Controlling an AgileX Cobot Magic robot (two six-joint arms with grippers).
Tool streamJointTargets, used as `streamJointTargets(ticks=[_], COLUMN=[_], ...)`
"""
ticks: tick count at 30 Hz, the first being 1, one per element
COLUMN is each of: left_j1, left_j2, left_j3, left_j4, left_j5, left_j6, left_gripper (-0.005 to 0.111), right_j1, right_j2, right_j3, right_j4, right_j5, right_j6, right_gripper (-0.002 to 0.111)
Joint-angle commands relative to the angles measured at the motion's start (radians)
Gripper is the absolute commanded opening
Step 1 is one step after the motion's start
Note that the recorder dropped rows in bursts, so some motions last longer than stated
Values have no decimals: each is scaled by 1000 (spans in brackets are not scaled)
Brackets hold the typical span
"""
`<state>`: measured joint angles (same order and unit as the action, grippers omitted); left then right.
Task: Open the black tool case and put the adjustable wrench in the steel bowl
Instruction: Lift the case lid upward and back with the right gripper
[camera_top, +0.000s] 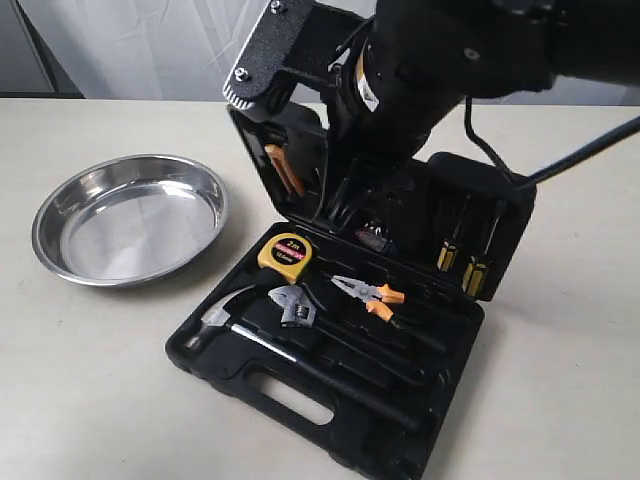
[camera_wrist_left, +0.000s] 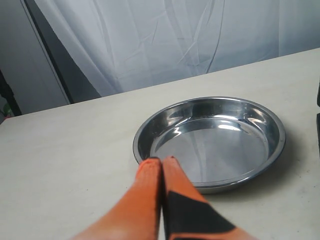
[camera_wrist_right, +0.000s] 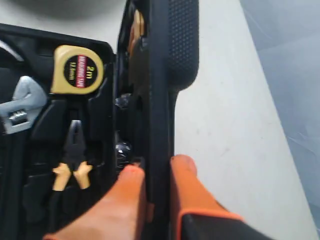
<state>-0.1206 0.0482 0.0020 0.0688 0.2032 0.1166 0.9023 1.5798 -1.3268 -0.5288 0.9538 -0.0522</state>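
Observation:
The black tool case (camera_top: 228, 372) lies open on the table with its lid (camera_top: 472, 186) standing upright. My right gripper (camera_wrist_right: 157, 167) is shut on the lid's edge (camera_wrist_right: 167, 75), one finger inside and one outside. In the exterior view its fingers are hidden behind the arm. The adjustable wrench (camera_top: 293, 305), silver head and black handle, rests in its recess (camera_wrist_right: 20, 107) in the base. The steel bowl (camera_top: 130, 225) sits empty to the left of the case. My left gripper (camera_wrist_left: 161, 161) is shut on nothing, its tips pointing toward the bowl from some way back.
In the base lie a yellow tape measure (camera_top: 285, 252), orange-handled pliers (camera_top: 370, 292) and a claw hammer (camera_top: 235, 320). Yellow-handled screwdrivers (camera_top: 465, 262) sit in the lid. The right arm's black body (camera_top: 420, 60) hangs over the lid. A pale curtain (camera_wrist_left: 175, 40) backs the table.

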Motion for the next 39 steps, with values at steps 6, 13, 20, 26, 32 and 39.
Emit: streamJointTargets(ticks=[6, 13, 20, 26, 32, 39], left_j1=[-1, -1, -1, -1, -1, -1], left_j2=[-7, -7, -7, -7, -7, -7], left_j3=[-2, -2, -2, -2, -2, -2], left_j4=[1, 1, 1, 1, 1, 1], left_j5=[-9, -9, -9, -9, -9, -9], left_j6=[-4, -4, -4, -4, -4, -4], left_gripper=[0, 0, 0, 0, 0, 0], right_j1=[-6, -6, -55, -140, -211, -285], right_j2=[0, 1, 11, 37, 66, 82], right_j3=[2, 2, 41, 53, 53, 53], right_j4=[-435, -386, -369, -347, -353, -388], right_j5=[20, 18, 5, -20, -92, -134], right_j6=[288, 343, 343, 343, 369, 369], right_gripper=[-1, -1, -1, -1, -1, -1])
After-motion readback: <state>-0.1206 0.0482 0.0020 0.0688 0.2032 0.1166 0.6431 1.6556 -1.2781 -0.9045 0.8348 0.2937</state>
